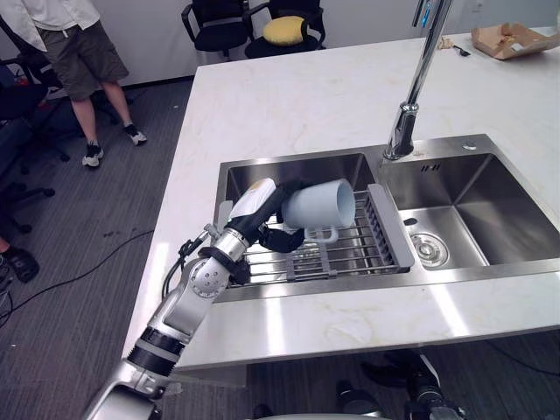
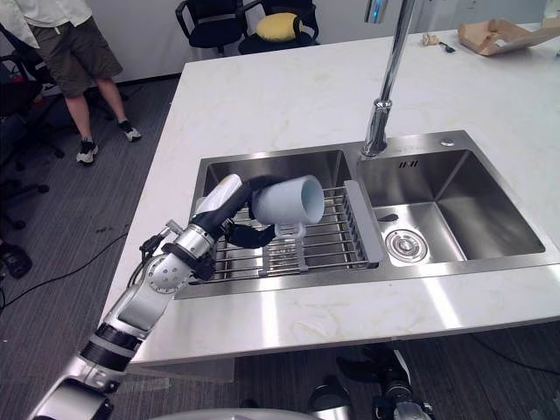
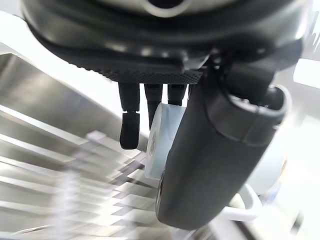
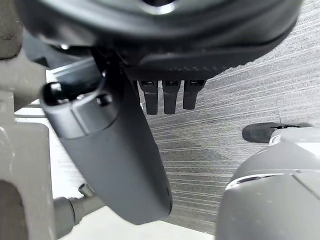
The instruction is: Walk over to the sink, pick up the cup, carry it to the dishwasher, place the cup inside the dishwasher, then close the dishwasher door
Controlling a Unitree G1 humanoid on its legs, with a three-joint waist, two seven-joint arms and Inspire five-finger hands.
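Gripping the cup [image 1: 320,206], the left hand [image 1: 262,214] curls fingers and thumb round its base. The cup sits at the hand's 3 o'clock (tipped sideways, handle down) over the sink [image 1: 289,175] rack [image 1: 354,254]. The right hand [image 4: 160,40] hangs with fingers relaxed.

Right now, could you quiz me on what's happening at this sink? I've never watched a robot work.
1. True or false: the left hand is gripping the cup.
2. What lies directly beneath the cup? A) the wire rack B) the bare countertop C) the floor
3. What colour is the cushion on the chair beyond the counter?

Key: 1 true; 2 A; 3 yellow.
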